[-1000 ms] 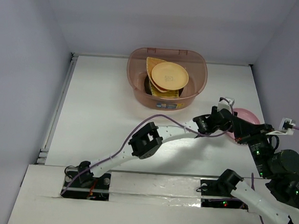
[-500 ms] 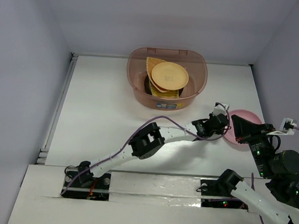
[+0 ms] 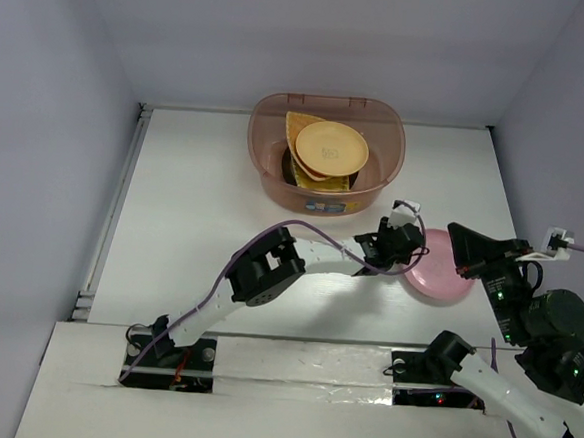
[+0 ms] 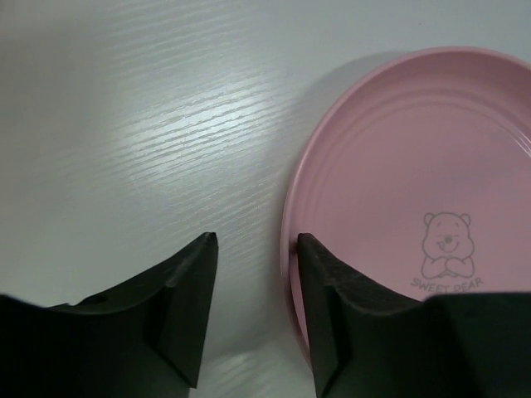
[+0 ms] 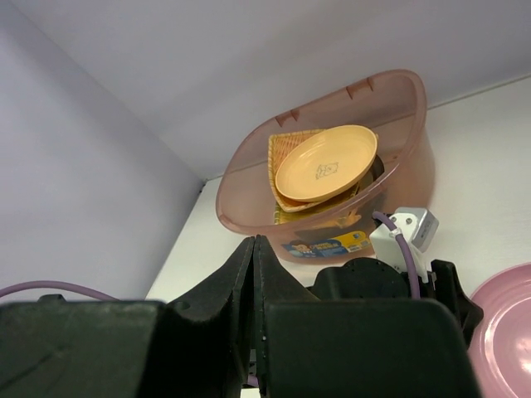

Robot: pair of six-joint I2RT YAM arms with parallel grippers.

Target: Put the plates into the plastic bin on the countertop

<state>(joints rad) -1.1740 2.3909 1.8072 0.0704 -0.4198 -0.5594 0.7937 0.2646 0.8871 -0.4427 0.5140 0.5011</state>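
Right gripper: we see the right gripper (image 3: 463, 241) nearest the bases, raised above the pink plate's right side. Its wrist view shows the fingers pressed together with nothing between them.

Left gripper: the left gripper (image 4: 255, 240) is reached across to the plate's left edge, low over the countertop (image 3: 192, 222). Its fingers stand narrowly apart with bare white surface showing in the gap. The plate's rim sits right at the right-hand finger (image 4: 328, 315), and we judge it is not yet gripped.

Pink plate: the pink plate (image 3: 436, 277) lies flat and face up on the countertop, right of centre, well apart from the bin and nearer the arms.

Pink plate's heading: it is round, so we find no long axis. Its bear print (image 4: 446, 249) reads upright in the left wrist view.

Plastic bin: the plastic bin (image 3: 271, 167) stands at the far middle. Its long axis runs left to right, with the label (image 3: 323, 206) facing the arms.

In the bin: a yellow plate (image 3: 329, 147) lies tilted on top of an orange dish (image 3: 299, 124), and what sits lower we cannot make out.

Progress: we judge the task at an early stage. Only the pink plate shows outside the bin, and it remains to be grasped, carried and dropped in.
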